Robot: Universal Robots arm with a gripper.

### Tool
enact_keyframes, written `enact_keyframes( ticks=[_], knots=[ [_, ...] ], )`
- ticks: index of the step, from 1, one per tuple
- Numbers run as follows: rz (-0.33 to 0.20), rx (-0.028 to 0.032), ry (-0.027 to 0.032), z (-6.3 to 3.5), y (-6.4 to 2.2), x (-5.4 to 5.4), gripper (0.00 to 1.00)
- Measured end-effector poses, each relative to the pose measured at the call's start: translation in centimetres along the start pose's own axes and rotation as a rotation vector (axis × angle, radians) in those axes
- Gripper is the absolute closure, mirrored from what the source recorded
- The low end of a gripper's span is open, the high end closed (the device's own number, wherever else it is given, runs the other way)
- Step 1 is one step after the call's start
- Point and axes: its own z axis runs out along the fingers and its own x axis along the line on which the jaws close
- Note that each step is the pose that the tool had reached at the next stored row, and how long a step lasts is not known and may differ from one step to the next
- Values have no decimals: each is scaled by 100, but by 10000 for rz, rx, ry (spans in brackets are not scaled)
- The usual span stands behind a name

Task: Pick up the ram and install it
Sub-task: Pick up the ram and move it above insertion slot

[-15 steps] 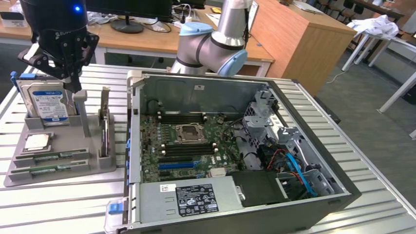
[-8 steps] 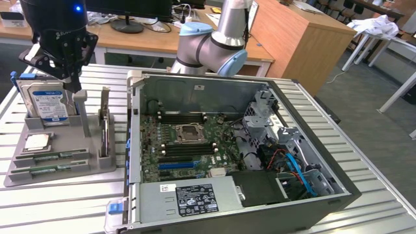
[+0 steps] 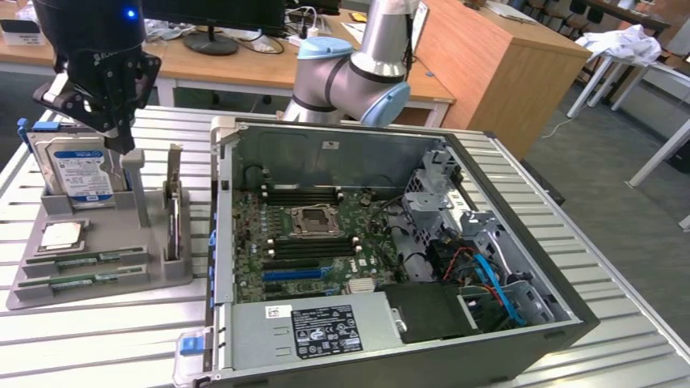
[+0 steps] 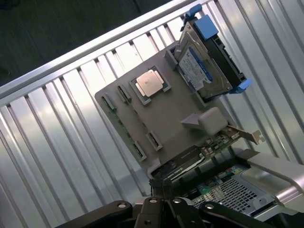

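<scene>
Two green ram sticks (image 3: 81, 260) lie flat in slots at the front of a grey holder (image 3: 108, 284) on the exterior view's left. In the wrist view one stick (image 4: 122, 126) shows as a thin green strip between two end clips. My black gripper (image 3: 122, 144) hangs above the front right of the holder, away from the hard drive, well above the sticks. Its fingers (image 4: 159, 186) come to a shut point with nothing between them. The open computer case (image 3: 518, 210) holds the motherboard, with its memory slots (image 3: 307, 244) beside the processor socket.
On the holder also stand a blue-labelled hard drive (image 3: 81, 174), a square silver CPU (image 3: 61, 235) and an upright expansion card (image 3: 173, 212). The slatted metal table (image 3: 97, 339) carries everything. The arm's base (image 3: 345, 77) rises behind the case. Desks stand further back.
</scene>
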Motion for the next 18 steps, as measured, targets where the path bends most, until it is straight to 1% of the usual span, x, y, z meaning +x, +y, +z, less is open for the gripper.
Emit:
enact_keyframes(
  ticks=[18],
  knots=[
    [-812,-18,29,1,0,0,90]
  ],
)
